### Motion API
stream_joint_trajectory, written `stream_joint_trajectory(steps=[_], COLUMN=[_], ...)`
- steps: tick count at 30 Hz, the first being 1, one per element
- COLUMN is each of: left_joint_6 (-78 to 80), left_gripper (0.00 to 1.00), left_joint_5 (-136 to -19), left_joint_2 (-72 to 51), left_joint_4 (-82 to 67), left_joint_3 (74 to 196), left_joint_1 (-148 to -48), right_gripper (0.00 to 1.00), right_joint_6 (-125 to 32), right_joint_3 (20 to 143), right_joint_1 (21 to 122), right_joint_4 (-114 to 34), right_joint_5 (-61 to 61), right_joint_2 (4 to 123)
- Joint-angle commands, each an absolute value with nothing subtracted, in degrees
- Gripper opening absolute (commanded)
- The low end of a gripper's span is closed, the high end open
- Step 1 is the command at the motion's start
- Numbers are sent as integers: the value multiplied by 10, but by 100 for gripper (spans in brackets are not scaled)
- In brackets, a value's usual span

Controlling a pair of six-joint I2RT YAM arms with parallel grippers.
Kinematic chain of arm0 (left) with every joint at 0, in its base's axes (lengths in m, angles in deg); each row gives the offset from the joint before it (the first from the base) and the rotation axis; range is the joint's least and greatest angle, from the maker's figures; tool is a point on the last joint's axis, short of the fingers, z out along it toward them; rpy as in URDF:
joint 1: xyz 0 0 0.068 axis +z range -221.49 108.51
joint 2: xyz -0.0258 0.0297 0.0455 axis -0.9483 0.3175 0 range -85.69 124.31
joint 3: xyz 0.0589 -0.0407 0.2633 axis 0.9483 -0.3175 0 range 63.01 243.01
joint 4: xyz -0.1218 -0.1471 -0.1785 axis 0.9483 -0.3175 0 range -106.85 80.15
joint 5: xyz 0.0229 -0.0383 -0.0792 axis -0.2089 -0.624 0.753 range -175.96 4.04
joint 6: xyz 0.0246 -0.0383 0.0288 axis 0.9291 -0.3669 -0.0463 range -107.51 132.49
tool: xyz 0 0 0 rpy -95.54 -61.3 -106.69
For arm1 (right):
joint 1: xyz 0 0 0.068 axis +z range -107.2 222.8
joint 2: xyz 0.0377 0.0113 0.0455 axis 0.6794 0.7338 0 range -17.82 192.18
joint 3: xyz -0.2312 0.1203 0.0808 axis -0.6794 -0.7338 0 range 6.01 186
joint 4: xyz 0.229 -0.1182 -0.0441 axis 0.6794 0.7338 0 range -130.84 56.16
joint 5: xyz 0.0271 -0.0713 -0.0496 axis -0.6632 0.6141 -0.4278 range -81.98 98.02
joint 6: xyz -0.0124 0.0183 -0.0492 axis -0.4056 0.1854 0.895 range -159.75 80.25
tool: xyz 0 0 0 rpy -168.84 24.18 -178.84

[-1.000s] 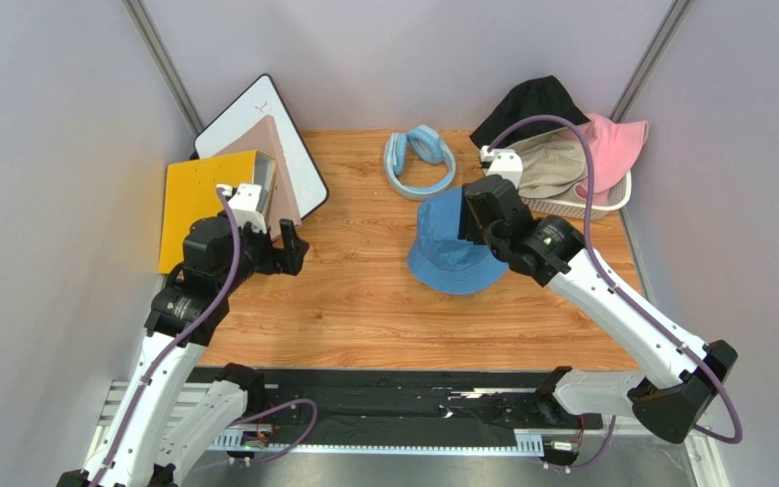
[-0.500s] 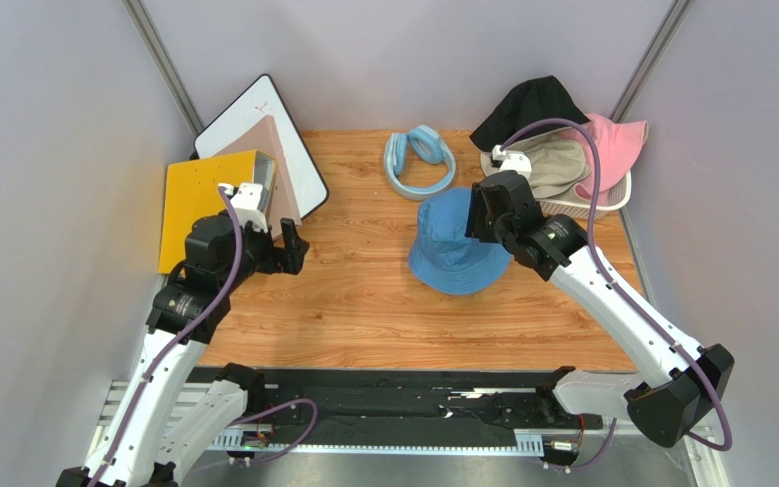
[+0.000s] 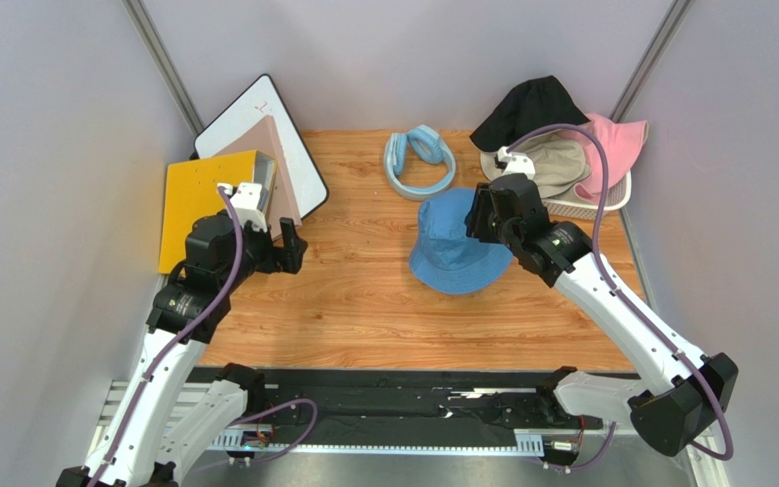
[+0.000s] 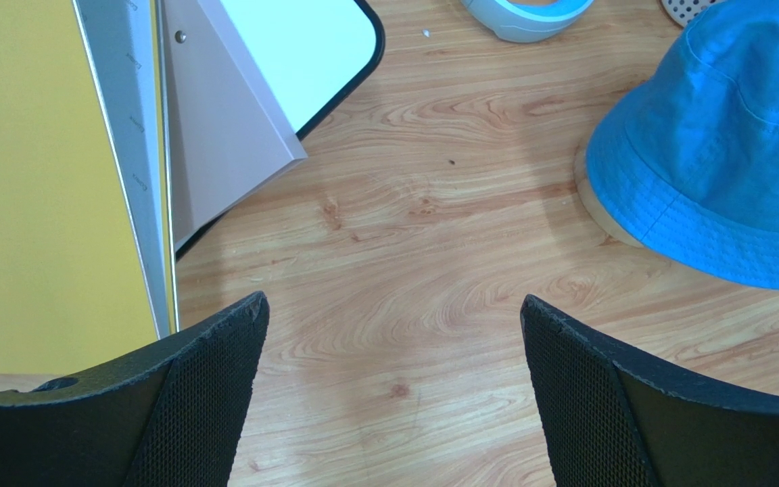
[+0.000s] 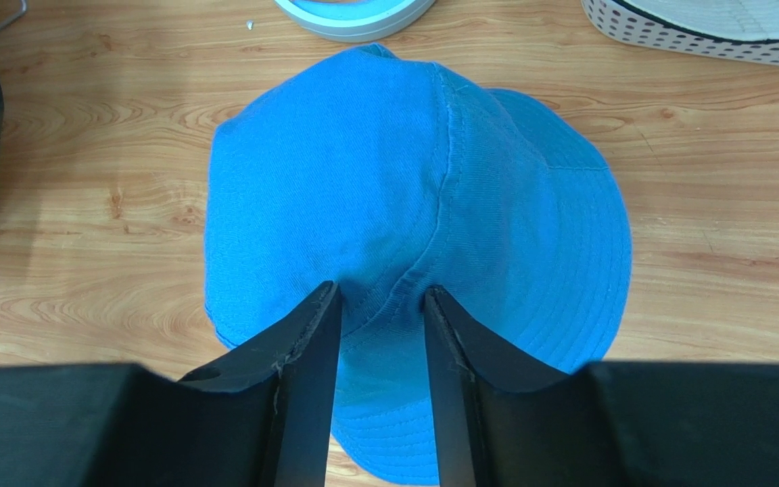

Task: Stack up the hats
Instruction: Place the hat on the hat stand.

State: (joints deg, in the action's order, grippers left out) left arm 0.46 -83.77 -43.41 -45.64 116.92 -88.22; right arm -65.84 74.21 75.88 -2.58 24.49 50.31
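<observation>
A blue hat (image 3: 452, 252) lies crown-up mid-table, also seen at the right of the left wrist view (image 4: 719, 162). My right gripper (image 3: 483, 215) is pressed down on the blue hat (image 5: 414, 172). In its wrist view the right gripper (image 5: 380, 294) has its jaws a narrow gap apart, astride a raised ridge of fabric at the crown seam. Black (image 3: 528, 106), beige (image 3: 554, 162) and pink (image 3: 613, 142) hats are piled in a white basket (image 3: 595, 210) at the back right. My left gripper (image 3: 290, 250) hovers wide open over bare wood (image 4: 394, 309), left of the blue hat.
A light blue padded ring (image 3: 419, 160) lies behind the blue hat. At the back left stand a yellow board (image 3: 195, 198), a whiteboard (image 3: 262, 117) and a tan wedge (image 3: 274, 152). Grey walls close in both sides.
The right gripper's jaws have narrowed around the hat's fabric, and its wrist has shifted slightly toward the back right. The left arm and the hats have stayed put.
</observation>
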Motion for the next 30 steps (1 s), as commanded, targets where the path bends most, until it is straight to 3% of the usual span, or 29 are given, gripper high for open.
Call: stream_joint_trajectory(steps=[1,8,13,30], left_joint_6=[16,16,16,15], left_gripper=[98,98,97,98], left_joint_5=[-840,-842,-842,-840], left_joint_2=[-436,-439,-439,-440], left_joint_4=[-456,-456,-456,-455], left_joint_3=[1172,1172,1171,1172], left_joint_1=[-883,-883,-883,-883], right_gripper=[37,16,7,3], right_joint_6=[-669,-678,-686,-707], right_joint_3=[705,682,674,645], right_joint_1=[755,753,753,753], right_joint_4=[-15,-5,15,60], right_joint_5=[221,229,243,253], right_joint_2=[501,498,497,446])
